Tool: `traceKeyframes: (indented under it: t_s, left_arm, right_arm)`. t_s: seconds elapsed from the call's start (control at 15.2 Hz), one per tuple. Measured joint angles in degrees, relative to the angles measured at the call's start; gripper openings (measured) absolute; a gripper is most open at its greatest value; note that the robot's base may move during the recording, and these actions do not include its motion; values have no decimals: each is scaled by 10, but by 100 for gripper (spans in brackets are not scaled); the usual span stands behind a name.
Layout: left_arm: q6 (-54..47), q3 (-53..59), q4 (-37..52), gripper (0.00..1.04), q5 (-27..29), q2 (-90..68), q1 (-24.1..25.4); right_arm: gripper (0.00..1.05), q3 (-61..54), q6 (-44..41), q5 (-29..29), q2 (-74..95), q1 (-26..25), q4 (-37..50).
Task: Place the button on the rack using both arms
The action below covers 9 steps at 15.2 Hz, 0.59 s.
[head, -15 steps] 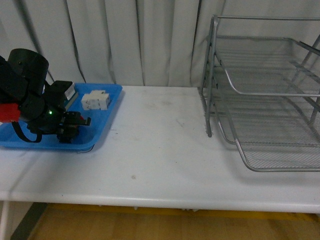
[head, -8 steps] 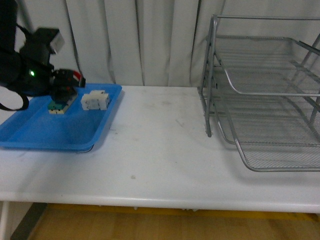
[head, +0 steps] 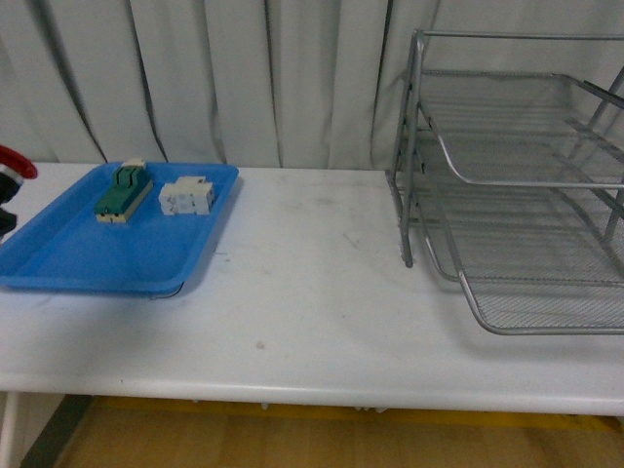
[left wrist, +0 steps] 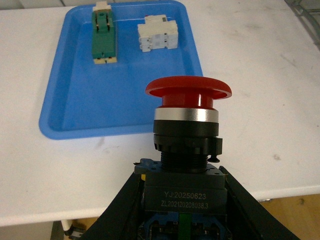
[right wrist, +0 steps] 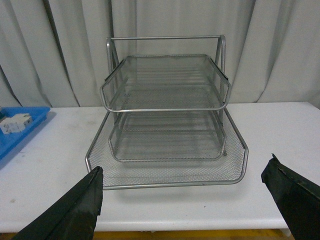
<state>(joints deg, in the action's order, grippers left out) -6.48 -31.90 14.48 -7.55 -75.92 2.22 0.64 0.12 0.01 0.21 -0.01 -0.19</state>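
Two black fingers of the left gripper are clenched on the button, one pressing each side of its dark boxy body. The part stands upright between them, its silver collar and red mushroom cap pointing away from the wrist. A line of printed characters shows on the face of the body just above the grip.

From the wrist camera the button sits in front of the blue tray, not inside it. The tray lies on the white table beyond the cap. At the tray's far end are a green terminal strip and a white block, side by side and apart from each other.

In the front view only the rim of the red cap shows, at the far left border, left of the tray. Little of the left arm shows there.

The rack stands on the right side of the table, well apart from the tray and the button. The right gripper faces the rack's open front with its jaws spread wide and nothing between them. Its fingertips are well back from the lowest tier's front rail.
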Motion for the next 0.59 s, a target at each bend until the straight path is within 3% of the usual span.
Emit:
traceKeyframes:
  t_s: [0.13, 0.59]
  left_arm:
    - [3, 27, 17, 36, -16, 17, 33]
    - [5, 48, 50, 36, -22, -12, 29]
  right_arm:
    - [98, 0, 0, 0, 0, 0, 0]
    - [98, 0, 0, 0, 0, 0, 0]
